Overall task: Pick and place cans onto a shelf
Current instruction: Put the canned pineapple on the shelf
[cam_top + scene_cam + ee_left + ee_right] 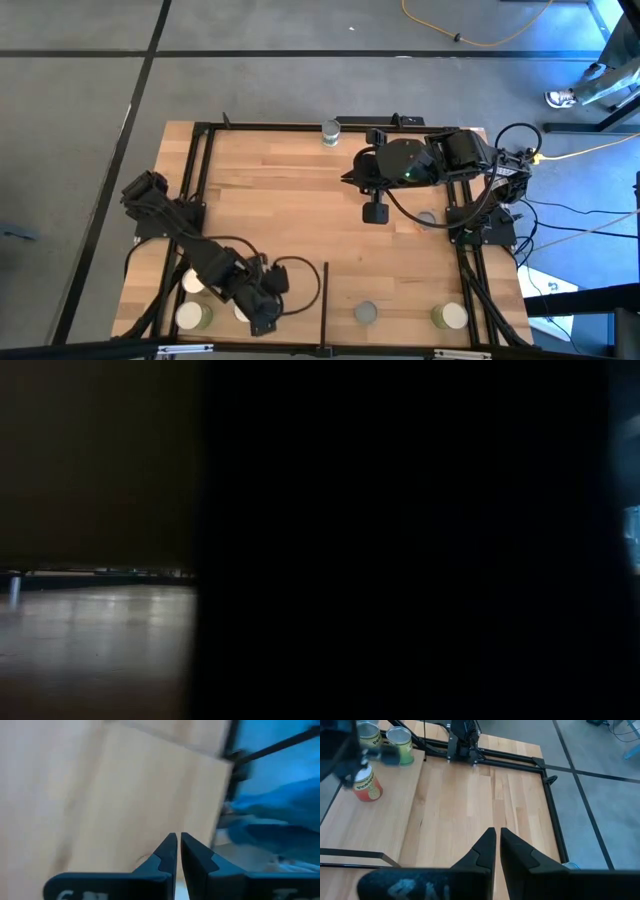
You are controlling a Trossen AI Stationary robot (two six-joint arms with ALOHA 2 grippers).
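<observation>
a: how far along was i?

b: from my remote seat, the counter (300, 190) carried cans in several spots. three cans (192, 316) clustered beside the left end effector (262, 322), whose fingers were together and empty. past the divider strip (325, 300) sat a grey can (366, 314) and an olive can (449, 317), and one can (331, 131) stood at the far rail.

a: and the right?

b: right end effector (376, 211) was closed on nothing mid-counter. most looked left to do.

A yellow cable (470, 35) snakes over the grey floor (80, 90) beyond the table's far edge, black floor lines (150, 50) cross near it, and a shoe (560, 98) rests beside a metal stand (610, 85) off the table's far right corner.
</observation>
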